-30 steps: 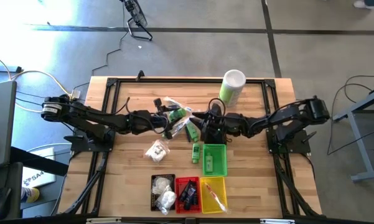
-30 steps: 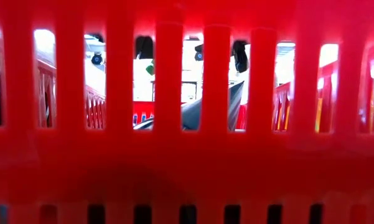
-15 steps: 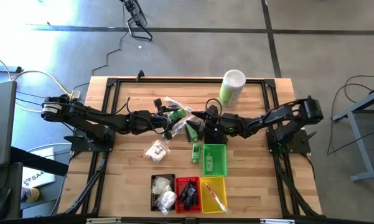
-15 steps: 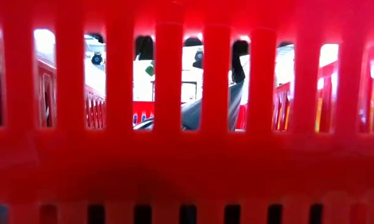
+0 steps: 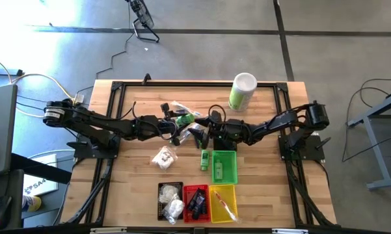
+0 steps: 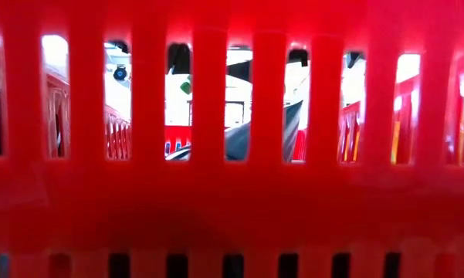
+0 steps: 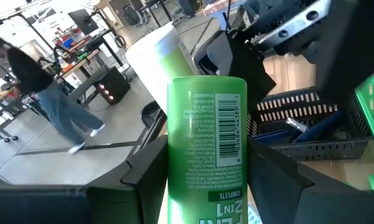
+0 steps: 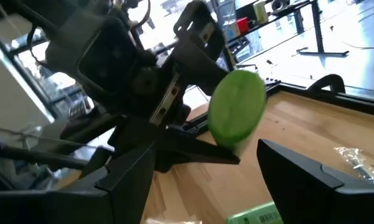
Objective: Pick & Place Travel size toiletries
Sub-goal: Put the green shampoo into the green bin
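Green bottle (image 7: pixel 205 149) between left hand (image 7: pixel 205 186) fingers

Daylight floods the overhead view, with a pale blue glare washing the floor (image 5: pixel 84 39) at upper left; shadows on the table (image 5: pixel 143 175) are soft and short. In the low view a red basket wall (image 6: pixel 232 208) fills the frame, blurred, its slots blown out white. The left wrist view holds a sharp green bottle (image 7: pixel 206 149) against a bright, soft background

Glossy plastic green bottle (image 7: pixel 206 155), wooden table (image 5: pixel 260 188)
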You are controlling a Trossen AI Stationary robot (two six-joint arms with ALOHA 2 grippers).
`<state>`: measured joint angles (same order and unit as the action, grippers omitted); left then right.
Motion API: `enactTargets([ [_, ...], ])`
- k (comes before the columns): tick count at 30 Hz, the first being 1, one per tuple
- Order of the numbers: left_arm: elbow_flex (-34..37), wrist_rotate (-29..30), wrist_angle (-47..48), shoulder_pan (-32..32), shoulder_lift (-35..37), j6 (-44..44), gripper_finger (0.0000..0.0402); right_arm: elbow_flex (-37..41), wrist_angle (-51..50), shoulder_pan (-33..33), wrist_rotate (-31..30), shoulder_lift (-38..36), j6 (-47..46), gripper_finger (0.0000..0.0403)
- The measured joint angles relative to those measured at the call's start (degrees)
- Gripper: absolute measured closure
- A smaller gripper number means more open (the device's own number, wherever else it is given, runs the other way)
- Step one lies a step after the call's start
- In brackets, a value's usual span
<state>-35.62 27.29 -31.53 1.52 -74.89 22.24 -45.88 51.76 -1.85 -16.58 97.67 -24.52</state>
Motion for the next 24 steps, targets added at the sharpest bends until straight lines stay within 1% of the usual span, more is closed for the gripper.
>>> enactTargets([
  [2,0.00,0.02,-0.07,0.00,0.00,-0.02,0.0213,-1.02,-1.42,0.00,0.19,0.02,0.61,0.0129],
  [5,0.00,-0.14,-0.44,0.00,0.00,-0.07,0.0213,-1.31,-2.35,-0.01,-1.56,0.19,0.79,0.0130],
  [13,0.00,-0.33,-0.19,0.00,0.00,-0.22,0.0213,-1.73,-1.33,0.84,-1.49,0.26,0.77,0.0146],
  [17,0.00,-0.35,-0.43,0.00,0.00,-0.24,0.0213,-3.04,-3.00,0.83,-1.47,0.26,1.14,0.0150],
  [24,0.00,-2.48,-1.84,0.00,0.00,-1.82,0.0213,-3.64,-3.53,0.83,-1.47,0.26,2.30,0.0151],
])
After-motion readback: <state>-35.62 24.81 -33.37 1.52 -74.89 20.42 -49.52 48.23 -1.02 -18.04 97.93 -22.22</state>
